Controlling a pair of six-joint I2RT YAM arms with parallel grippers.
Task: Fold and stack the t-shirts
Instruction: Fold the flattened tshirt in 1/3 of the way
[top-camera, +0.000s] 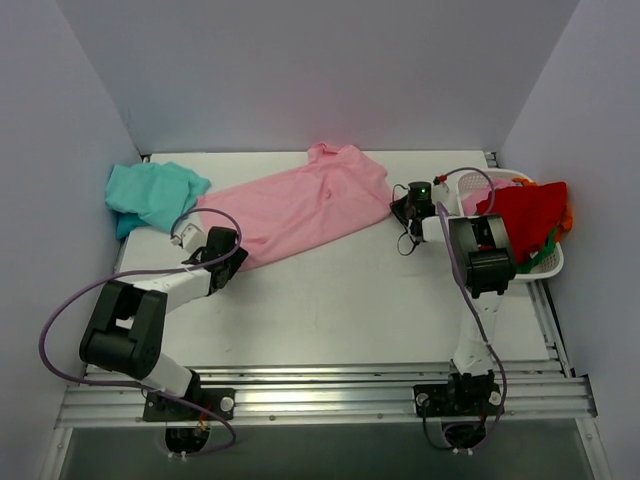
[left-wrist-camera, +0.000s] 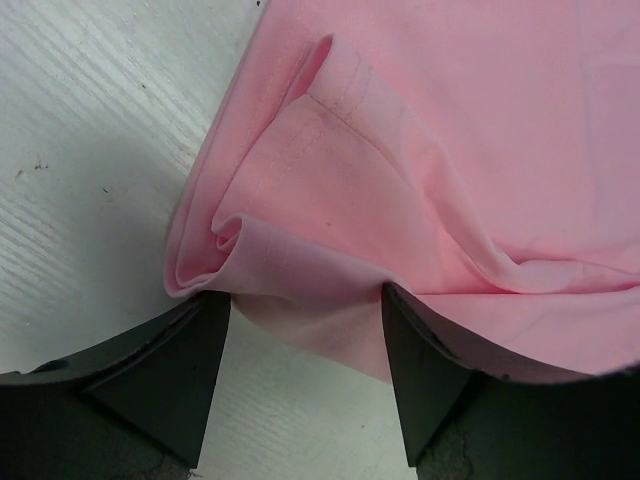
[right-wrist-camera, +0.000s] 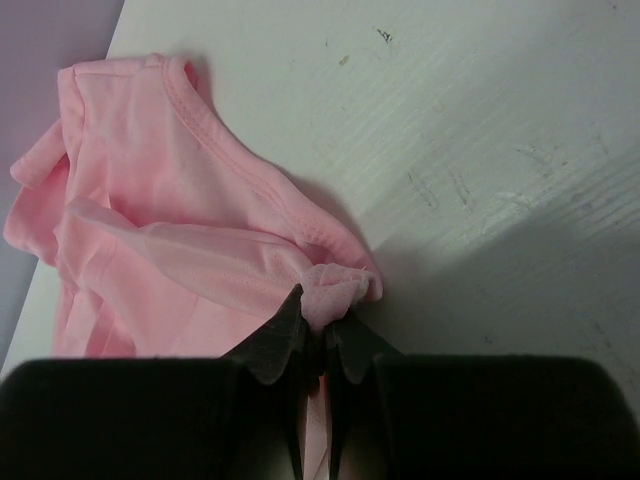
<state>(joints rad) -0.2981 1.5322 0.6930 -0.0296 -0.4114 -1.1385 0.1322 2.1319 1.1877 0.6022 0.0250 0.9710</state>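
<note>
Jaws first: the right jaws are clamped tight on a small bunch of the pink t-shirt (right-wrist-camera: 150, 200), right where a stitched edge ends (my right wrist camera shows the cloth puckered between the two dark fingers (right-wrist-camera: 275, 345)). That pinch sits low, close to the white counter (right-wrist-camera: 480, 150).

On the other side, the left jaws stand well apart. A rolled fold of the pink hem (left-wrist-camera: 225, 240) lies just ahead of the fingers (left-wrist-camera: 170, 370), and a flap of the same cloth fills the gap between them. I can't tell from this camera whether either finger is pressing on it.

From overhead, the pink t-shirt (top-camera: 300, 205) is stretched in a long diagonal band across the counter (top-camera: 340, 310). Its near-left end is at my left arm (top-camera: 170, 285), and its far-right end is beside the right wrist. It is rumpled, not flat (one bunched part pokes toward the back wall).

A teal t-shirt (top-camera: 150, 193) lies folded in the far-left corner, its edge just beside the pink one.

At the right edge sits a white basket (top-camera: 545, 268) with a red garment (top-camera: 525, 212) heaped in it.
</note>
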